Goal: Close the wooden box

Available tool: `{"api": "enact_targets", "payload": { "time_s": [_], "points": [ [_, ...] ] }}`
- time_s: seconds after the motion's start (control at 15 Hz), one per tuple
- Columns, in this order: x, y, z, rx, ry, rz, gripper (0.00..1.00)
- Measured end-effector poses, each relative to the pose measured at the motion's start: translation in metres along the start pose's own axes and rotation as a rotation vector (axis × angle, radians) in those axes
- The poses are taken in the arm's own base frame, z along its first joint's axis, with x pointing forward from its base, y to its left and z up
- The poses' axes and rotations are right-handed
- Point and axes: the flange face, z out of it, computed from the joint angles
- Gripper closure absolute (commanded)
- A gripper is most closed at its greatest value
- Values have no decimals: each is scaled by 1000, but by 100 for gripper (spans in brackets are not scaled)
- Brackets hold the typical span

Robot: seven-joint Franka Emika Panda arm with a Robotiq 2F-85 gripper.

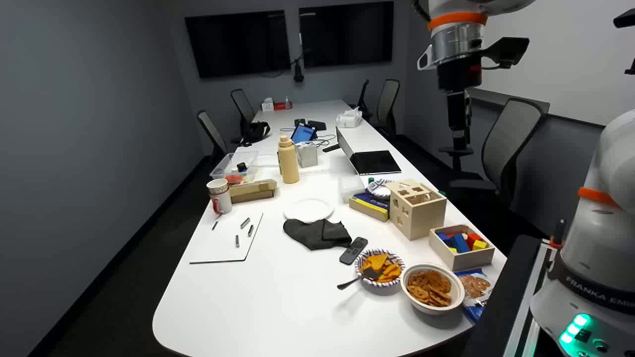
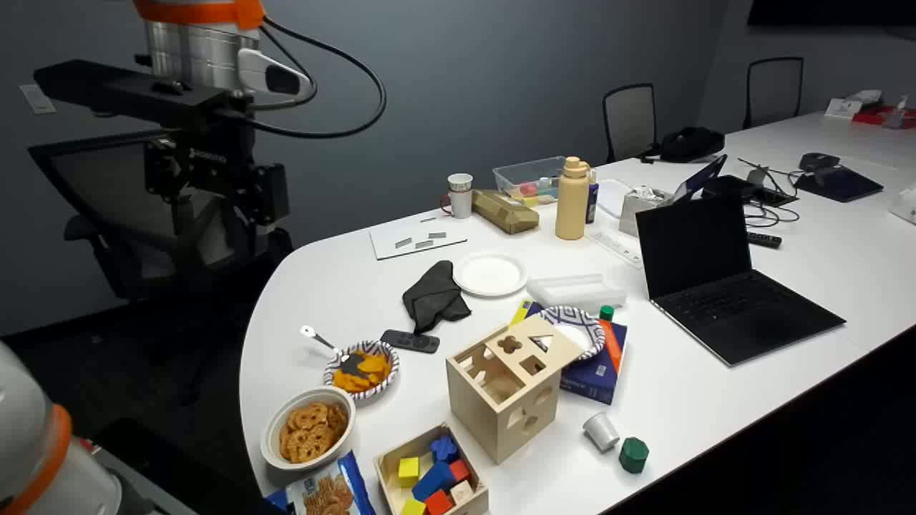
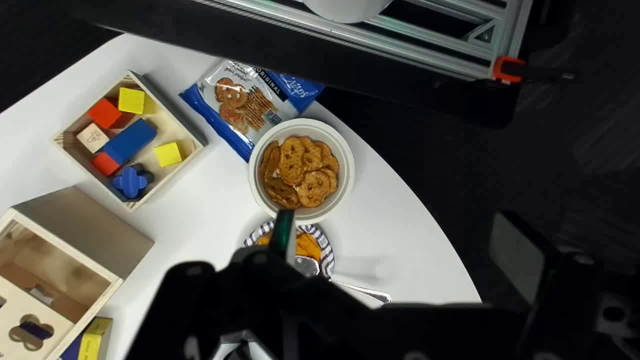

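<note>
The wooden box (image 1: 411, 224) stands upright on the white table in both exterior views, beside the box of blocks. It also shows in an exterior view (image 2: 481, 420) and at the left of the wrist view (image 3: 92, 235). Its flat lid (image 2: 563, 352), with shaped holes, is slid partly off, so part of the top is open. The lid overhangs the side towards the patterned paper plate. My gripper (image 3: 401, 239) is open and empty, its fingers wide apart. It hangs high above the table, away from the wooden box, in both exterior views (image 1: 461, 141).
A tray of coloured blocks (image 2: 476, 504) stands beside the wooden box. A pretzel bowl (image 3: 260, 192), a bowl of orange chips with a spoon (image 2: 386, 386) and a snack bag (image 3: 245, 100) stand nearby. A blue carton (image 2: 597, 386) with a paper plate (image 2: 590, 332) lies beside the lid.
</note>
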Motion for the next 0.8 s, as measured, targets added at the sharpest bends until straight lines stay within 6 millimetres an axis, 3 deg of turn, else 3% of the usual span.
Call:
{"api": "enact_targets", "payload": {
  "time_s": [0.53,0.8],
  "points": [
    [4,3,-1,-4,17,16,0],
    [31,30,-11,-12,90,78,0]
  ]
}}
